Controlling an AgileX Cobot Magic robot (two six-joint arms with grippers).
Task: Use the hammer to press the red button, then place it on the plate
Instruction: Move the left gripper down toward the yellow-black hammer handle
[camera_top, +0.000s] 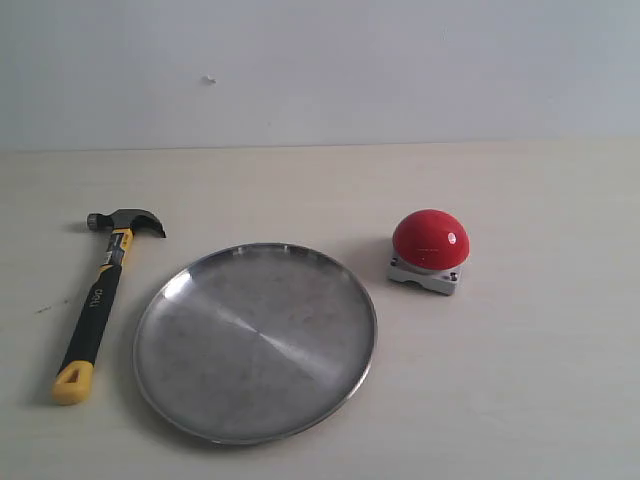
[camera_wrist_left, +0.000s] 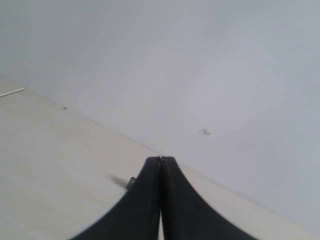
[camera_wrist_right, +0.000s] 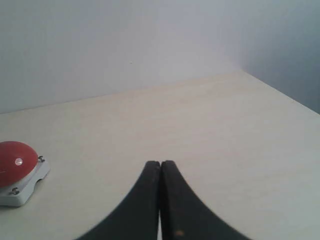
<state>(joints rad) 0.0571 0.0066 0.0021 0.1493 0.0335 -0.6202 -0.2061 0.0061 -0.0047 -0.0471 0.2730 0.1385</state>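
Observation:
A hammer (camera_top: 100, 300) with a black and yellow handle and a dark steel head lies on the table at the left, head toward the wall. The silver plate (camera_top: 180, 390) lies in the middle, holding nothing. The red button (camera_top: 430, 240) on its grey base stands to the right of the plate. Neither gripper shows in the exterior view. In the left wrist view my left gripper (camera_wrist_left: 160, 159) is shut on nothing, and a bit of the hammer head (camera_wrist_left: 131, 183) peeks out beside its fingers. My right gripper (camera_wrist_right: 160, 162) is shut and empty, with the red button (camera_wrist_right: 15, 160) off to one side.
A pale wall rises behind the light wooden table (camera_top: 520, 400). The table's far corner (camera_wrist_right: 242, 72) shows in the right wrist view.

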